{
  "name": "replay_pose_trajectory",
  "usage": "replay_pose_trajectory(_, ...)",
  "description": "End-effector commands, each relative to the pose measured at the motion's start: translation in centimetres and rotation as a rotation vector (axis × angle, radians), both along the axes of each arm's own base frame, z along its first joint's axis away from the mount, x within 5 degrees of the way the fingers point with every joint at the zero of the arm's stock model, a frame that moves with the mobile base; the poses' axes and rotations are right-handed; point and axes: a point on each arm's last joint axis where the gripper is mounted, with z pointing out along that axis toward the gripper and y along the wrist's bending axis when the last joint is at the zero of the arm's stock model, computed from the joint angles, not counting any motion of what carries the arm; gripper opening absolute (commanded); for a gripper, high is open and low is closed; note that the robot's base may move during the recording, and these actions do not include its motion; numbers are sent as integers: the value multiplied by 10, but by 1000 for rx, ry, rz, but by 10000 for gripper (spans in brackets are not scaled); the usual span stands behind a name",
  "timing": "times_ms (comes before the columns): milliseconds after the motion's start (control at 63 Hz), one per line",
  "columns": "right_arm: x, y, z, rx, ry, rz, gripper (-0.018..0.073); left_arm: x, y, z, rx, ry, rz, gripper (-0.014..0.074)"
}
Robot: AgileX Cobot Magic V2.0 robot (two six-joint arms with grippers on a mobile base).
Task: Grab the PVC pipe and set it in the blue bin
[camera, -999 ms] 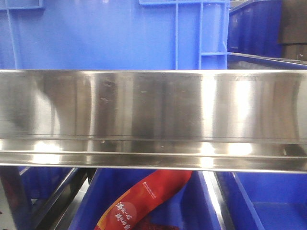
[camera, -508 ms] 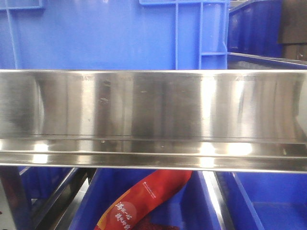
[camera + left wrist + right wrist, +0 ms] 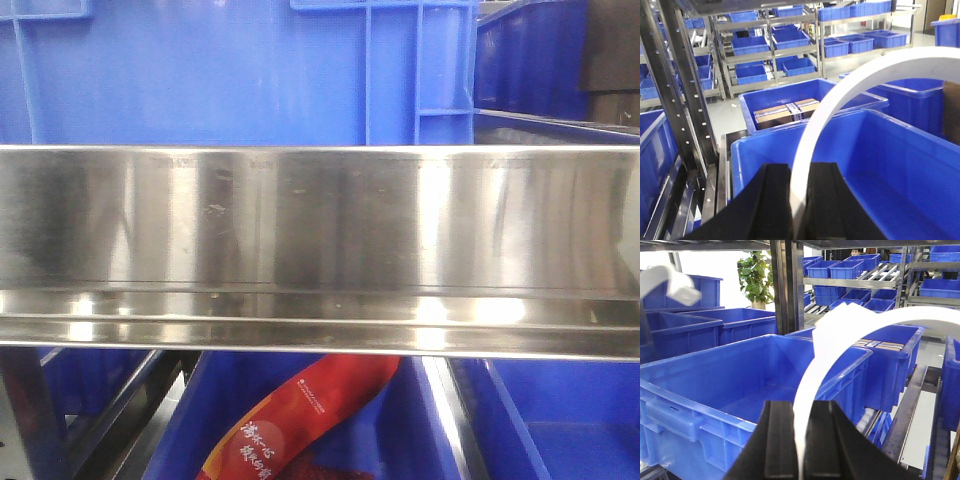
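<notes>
In the left wrist view my left gripper is shut on a white PVC pipe. This arc-shaped strip curves up and right above an open blue bin. In the right wrist view my right gripper is shut on a second white arc-shaped pipe. It rises and bends right over the near rim of a large blue bin. Another white strip end shows at the top left of that view. The front view shows neither grippers nor pipes.
A steel shelf beam fills the front view, with a red packet in a bin below. A cardboard box lies in the bin behind. A perforated steel upright stands left. Racks of blue bins and a plant stand behind.
Only the reflections on the steel beam have shifted a little; the bins and the red packet have not moved.
</notes>
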Motion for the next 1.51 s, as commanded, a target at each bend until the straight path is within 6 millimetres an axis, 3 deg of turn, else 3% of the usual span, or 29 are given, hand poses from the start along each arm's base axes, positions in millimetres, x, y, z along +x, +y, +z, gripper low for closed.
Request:
replay_pose_trajectory(0, 0, 0, 2, 2, -10, -5, -168, 10, -4, 5, -12, -44, -2, -111)
replay_pose_trajectory(159, 0, 0, 2, 6, -11, -3, -168, 30, -10, -2, -20, -72, 6, -111)
replay_pose_trajectory(412, 0, 0, 2, 6, -9, 0, -168, 63, -21, -32, 12, 20, 4, -111)
replay_pose_trajectory(571, 0, 0, 1, 5, -6, 4, -168, 71, -30, -43, 32, 53, -15, -103)
replay_pose_trajectory(825, 0, 1, 1, 2, 2, 14, -168, 77, -35, -51, 58, 72, -25, 145)
replay_pose_trajectory(968, 0, 1, 1, 2, 2, 14, -168, 77, -35, -51, 58, 72, -25, 201)
replay_pose_trajectory(1126, 0, 1, 0, 1, 5, 17, -168, 70, -35, -47, 61, 80, -33, 154)
replay_pose_trajectory(1253, 0, 2, 0, 9, 5, 22, -168, 51, -28, -35, 67, 96, -38, -111)
replay_pose_trajectory(1491, -1, 5, -1, 12, 18, 57, -168, 16, -17, -15, 73, 110, -46, -111)
